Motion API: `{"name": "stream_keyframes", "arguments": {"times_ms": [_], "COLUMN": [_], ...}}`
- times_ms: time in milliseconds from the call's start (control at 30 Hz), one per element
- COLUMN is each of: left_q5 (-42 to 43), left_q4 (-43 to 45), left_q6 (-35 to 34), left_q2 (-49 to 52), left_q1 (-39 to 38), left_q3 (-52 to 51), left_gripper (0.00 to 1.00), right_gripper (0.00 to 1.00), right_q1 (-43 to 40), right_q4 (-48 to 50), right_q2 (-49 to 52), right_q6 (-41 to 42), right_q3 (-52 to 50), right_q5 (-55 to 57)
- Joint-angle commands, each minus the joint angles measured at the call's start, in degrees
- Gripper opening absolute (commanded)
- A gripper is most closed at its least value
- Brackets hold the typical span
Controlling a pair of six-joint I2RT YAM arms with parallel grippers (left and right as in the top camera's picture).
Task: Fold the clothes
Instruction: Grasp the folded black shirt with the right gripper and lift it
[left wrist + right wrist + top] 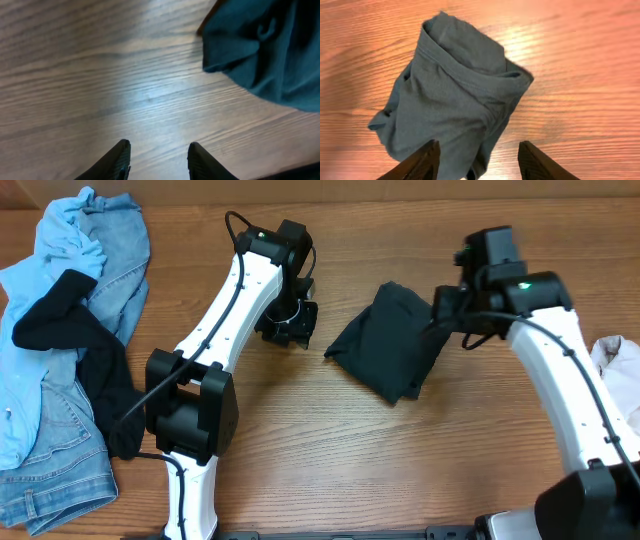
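Right gripper [479, 147] parted, holding nothing, bunched dark garment [455, 90] mid-frame just ahead. Left gripper [159, 150] parted, empty; garment upper right.

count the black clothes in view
2: a black bundle lying in the middle, and a black piece draped over the denim pile at the left. More may be buried in that pile.

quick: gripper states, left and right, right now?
left gripper: open, empty, only bare table below it.
right gripper: open, over the black garment, not clamping it.
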Motion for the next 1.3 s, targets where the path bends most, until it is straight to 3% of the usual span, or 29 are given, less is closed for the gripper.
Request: {"name": "stream_keyframes", "arguments": {"times_ms": [0,167,333,467,567,1033,1133,1200,1233,1267], "left_q5": [-0.98,-0.96,-1.01,-1.01,-1.20,-1.86,-1.86,-1.86,-1.86,-1.86], "left_q4": [-0.59,-0.59,-0.87,-0.70,-0.74,-1.01,-1.14,-1.18,-1.18,-1.18], "left_q6": [1.36,1.36,1.62,1.57,1.57,1.53,1.53,1.53,1.53,1.53], "left_q2": [-1.40,-1.40,-1.40,-1.40,-1.40,-1.40,-1.40,-1.40,-1.40,-1.40], "left_q1": [0.15,0.15,0.15,0.15,0.15,0.17,0.17,0.17,0.17,0.17], "left_q3": [0.50,0.50,0.50,0.50,0.50,0.50,0.50,0.50,0.50,0.50], "left_gripper": [0.42,0.43,0.44,0.48,0.50,0.52,0.52,0.52,0.52,0.52], "right_gripper": [0.62,0.81,0.85,0.86,0.86,0.90,0.84,0.72,0.58,0.52], "right_q1": [-3.63,-4.26,-4.28,-4.22,-4.22,-4.22,-4.20,-4.22,-4.20,-4.20], "right_q4": [2.21,14.27,23.23,25.62,29.94,37.46,38.91,40.11,40.96,41.46], "right_q2": [1.16,1.16,1.73,6.67,10.14,10.71,13.07,14.80,15.50,15.87], "right_q6": [3.58,3.63,5.97,7.10,8.17,14.53,14.75,14.73,14.71,14.71], "right_q3": [-6.69,-21.20,-28.96,-29.38,-29.38,-29.40,-29.40,-29.40,-29.40,-29.38], "right_q5": [-10.75,-16.35,-12.98,-13.84,-21.14,-22.86,-22.84,-22.86,-22.88,-22.88]}}
